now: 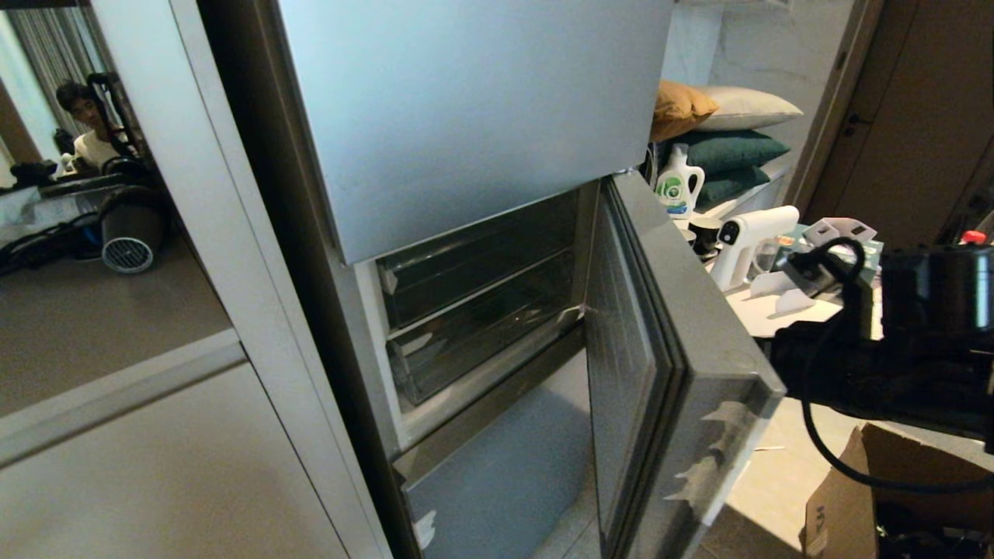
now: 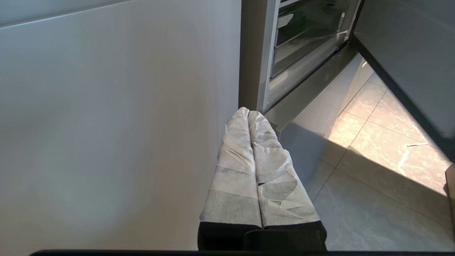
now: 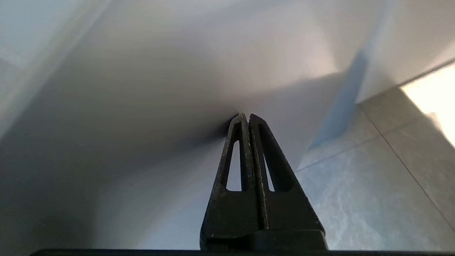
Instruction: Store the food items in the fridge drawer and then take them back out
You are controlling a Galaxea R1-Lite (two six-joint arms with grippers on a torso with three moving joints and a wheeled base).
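Left gripper [image 2: 247, 113]: tape-wrapped fingers pressed together, empty, low beside the fridge's front corner.
Right gripper [image 3: 247, 116]: black fingers together, holding nothing, tips close to a pale panel, possibly touching.
Middle door [image 1: 683, 365]: swung open.
Fridge drawer [image 1: 481, 330]: see-through bin pushed in behind that door; contents unclear through the plastic.

Taped fingers [image 2: 254, 149] together beside fridge [image 2: 256, 64]
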